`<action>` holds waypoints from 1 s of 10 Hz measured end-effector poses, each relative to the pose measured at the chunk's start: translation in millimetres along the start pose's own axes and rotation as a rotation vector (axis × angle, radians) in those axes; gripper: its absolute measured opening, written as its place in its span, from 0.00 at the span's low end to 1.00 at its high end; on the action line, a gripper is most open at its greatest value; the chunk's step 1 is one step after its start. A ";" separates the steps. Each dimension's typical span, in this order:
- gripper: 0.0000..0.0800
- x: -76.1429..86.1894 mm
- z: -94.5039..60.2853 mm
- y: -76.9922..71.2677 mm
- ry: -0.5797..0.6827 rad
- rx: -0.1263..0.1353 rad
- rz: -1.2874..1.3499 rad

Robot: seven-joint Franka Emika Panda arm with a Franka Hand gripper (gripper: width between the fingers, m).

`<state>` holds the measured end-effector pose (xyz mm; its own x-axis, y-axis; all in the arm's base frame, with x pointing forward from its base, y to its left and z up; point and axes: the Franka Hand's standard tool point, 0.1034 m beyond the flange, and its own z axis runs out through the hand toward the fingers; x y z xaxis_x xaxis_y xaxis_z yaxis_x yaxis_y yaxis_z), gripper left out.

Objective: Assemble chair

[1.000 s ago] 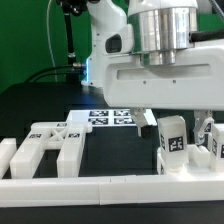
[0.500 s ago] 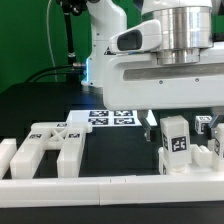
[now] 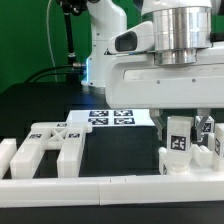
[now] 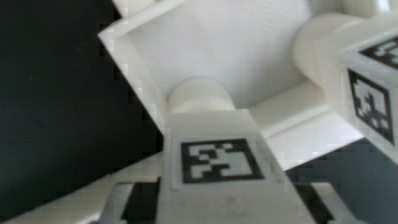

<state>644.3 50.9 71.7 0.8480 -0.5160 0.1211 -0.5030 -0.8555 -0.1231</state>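
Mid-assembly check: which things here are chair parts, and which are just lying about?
For the job: upright tagged leg, gripped by the hand; slotted frame part; tagged part beside the leg.
Just there: marker board; white border rail.

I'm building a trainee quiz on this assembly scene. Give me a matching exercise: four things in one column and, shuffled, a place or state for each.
Things:
1 gripper
2 marker board
3 chair frame
4 border rail

Places or states:
A runs across the front
B shut on the upright chair leg
C at the exterior view's left, tags facing up
D flat on the black table, behind the chair parts

Pairs: 1-B; 2-D; 3-C; 4-A
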 end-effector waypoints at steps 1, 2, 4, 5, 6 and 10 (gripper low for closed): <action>0.36 0.5 0.6 -1.4 0.001 0.000 0.149; 0.36 1.0 1.0 -1.1 -0.001 -0.002 0.290; 0.36 2.0 1.4 0.4 -0.023 -0.001 0.626; 0.36 1.6 1.6 0.1 -0.032 0.005 0.834; 0.36 1.1 2.3 0.1 -0.032 0.023 1.016; 0.60 4.5 -1.0 -3.0 -0.023 0.035 0.795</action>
<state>649.4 51.1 73.6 0.2404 -0.9700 -0.0364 -0.9536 -0.2290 -0.1954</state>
